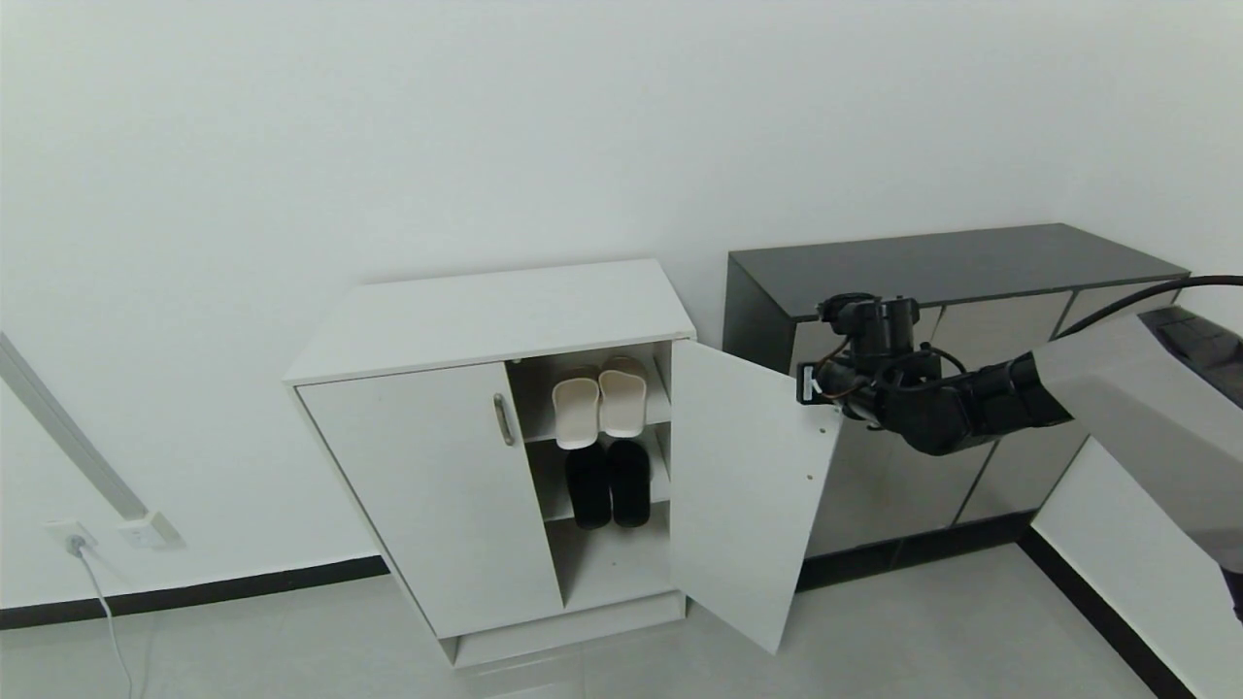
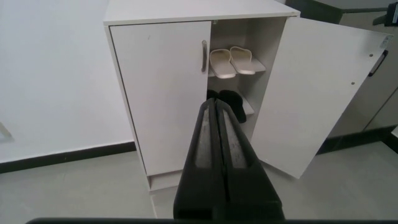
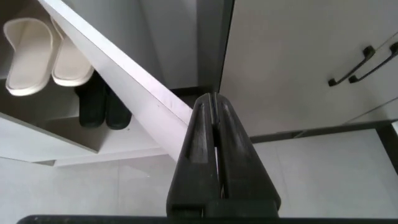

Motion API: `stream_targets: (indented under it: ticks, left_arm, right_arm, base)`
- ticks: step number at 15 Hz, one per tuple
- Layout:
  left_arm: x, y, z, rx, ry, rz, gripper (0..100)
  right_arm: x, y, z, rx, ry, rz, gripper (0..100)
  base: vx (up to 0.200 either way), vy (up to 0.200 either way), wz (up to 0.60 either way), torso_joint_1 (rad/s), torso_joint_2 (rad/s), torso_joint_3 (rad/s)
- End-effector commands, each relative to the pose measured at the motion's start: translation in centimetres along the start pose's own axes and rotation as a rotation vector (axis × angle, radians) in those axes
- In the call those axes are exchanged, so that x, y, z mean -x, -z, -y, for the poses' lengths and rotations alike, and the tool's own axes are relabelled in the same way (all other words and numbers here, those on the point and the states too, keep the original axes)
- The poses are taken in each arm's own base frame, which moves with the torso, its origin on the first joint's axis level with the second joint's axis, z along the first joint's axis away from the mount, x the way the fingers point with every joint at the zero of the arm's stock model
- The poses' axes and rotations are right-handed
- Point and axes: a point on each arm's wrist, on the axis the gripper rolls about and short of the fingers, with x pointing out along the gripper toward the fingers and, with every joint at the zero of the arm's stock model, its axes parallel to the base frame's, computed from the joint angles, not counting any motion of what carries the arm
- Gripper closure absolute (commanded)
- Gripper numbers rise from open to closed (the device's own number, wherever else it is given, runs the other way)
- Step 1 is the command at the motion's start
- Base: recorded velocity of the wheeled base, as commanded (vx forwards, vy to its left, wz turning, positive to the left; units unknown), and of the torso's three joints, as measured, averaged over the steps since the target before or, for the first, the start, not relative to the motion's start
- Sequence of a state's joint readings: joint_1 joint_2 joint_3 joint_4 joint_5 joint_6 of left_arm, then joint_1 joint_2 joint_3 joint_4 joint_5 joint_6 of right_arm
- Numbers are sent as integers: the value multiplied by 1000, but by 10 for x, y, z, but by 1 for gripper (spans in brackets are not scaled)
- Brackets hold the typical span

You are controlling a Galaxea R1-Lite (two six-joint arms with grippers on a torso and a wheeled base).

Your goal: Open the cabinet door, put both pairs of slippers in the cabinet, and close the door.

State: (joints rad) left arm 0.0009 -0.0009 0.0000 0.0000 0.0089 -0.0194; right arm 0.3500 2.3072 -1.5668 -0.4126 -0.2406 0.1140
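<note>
Both grippers have their fingers pressed flat together with nothing between them. My right gripper (image 1: 806, 384) (image 3: 215, 102) sits at the top outer corner of the open door (image 1: 748, 485) (image 3: 124, 68), right by its free edge; I cannot tell whether it touches the panel. My left gripper (image 2: 216, 104) hangs low in front of the cabinet (image 1: 486, 316) (image 2: 186, 9), well apart from it and aimed at its middle.

That right-hand door stands upright, long axis vertical, hinged on the cabinet's right side. It is swung wide, so its free edge points out into the room towards me and its inner face shows. Inside the exposed half, the white pair (image 1: 599, 406) (image 2: 235, 61) (image 3: 43, 53) lies side by side on the upper shelf. The black pair (image 1: 609, 483) (image 2: 231, 102) (image 3: 99, 109) lies directly beneath on the next shelf. Each slipper's long axis runs front to back, its near end at the shelf's front lip. The bottom compartment sits below them.

The shut door (image 1: 427, 495) covers the left half, its handle (image 1: 503, 419) upright by the centre. A grey sideboard (image 1: 952, 262) stands just beside the cabinet, behind my right arm.
</note>
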Motion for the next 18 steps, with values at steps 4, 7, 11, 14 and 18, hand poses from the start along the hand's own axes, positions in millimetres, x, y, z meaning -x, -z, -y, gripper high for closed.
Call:
stream_targets:
  ticks: [4,7,11,14,18]
  left_arm:
    - [0,0,0,-1,-1,-1,100]
    - [0,0,0,1,-1,-1,100]
    - [0,0,0,-1,-1,-1,100]
    - [0,0,0,-1,-1,-1,100]
    - [0,0,0,-1,-1,-1,100]
  right_arm:
    - [-5,8,0,6,4,-16,100]
    - [-6,10,0,11,9,-22,100]
    - [-1,10,-4,15,1,-26,100]
    - [17,15,-23,38,-44,-51,100]
    - [50,21,-53,66,-129,-77,100]
  base:
    - [0,0,0,0,0,0]
    - [0,0,0,0,0,0]
    - [0,0,0,0,0,0]
    - [0,0,0,0,0,0]
    - [0,0,0,0,0,0]
